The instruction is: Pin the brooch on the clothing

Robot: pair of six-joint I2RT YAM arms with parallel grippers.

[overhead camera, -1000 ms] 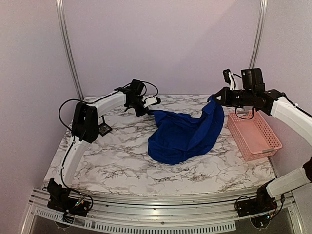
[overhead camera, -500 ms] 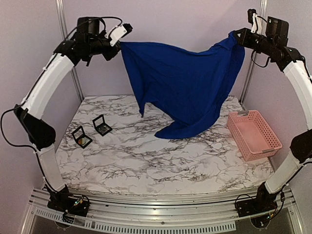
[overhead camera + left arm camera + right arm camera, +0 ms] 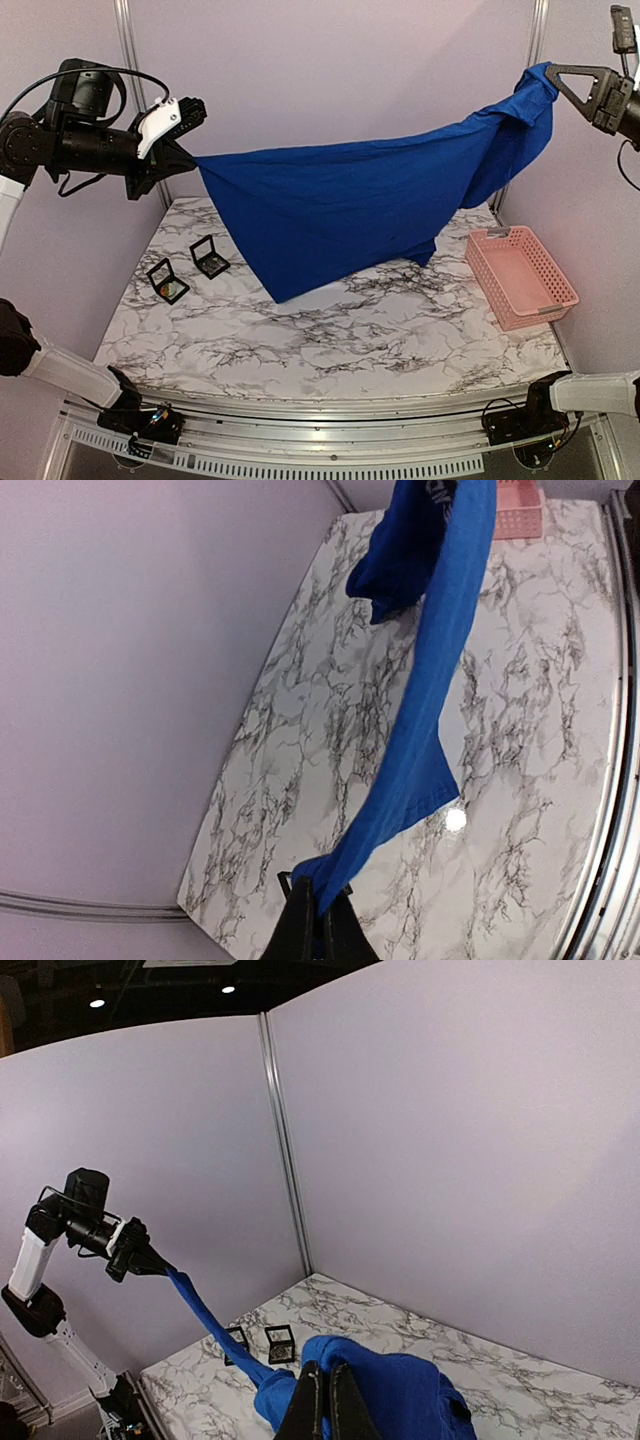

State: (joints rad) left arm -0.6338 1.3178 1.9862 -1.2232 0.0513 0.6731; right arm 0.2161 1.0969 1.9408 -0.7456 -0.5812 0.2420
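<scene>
- The left gripper (image 3: 188,155), black with a white bracket, is pinching one edge of the royal-blue short-sleeved T-shirt (image 3: 340,210) high over the far left of the white marble-patterned table (image 3: 350,340). Its jaws are closing down to the thickness of the cloth.
- The right gripper (image 3: 552,75), jaws likewise clamped tight, is gripping another edge of the shirt up at the far right, above the pink plastic lattice basket (image 3: 520,275).
- The shirt is hanging stretched between the two, sagging in the middle and seemingly clear of the table. The top view is showing only plain blue, while the left wrist view is catching a bit of white lettering.
- Two small black square boxes (image 3: 167,281) are lying open on the far left of the table, well apart from the shirt. The brooch is too small to make out, though coloured glints in the nearer box may be it.
- By my judgement the work is only beginning: laying the shirt flat, fetching the brooch and pinning it are all remaining.
</scene>
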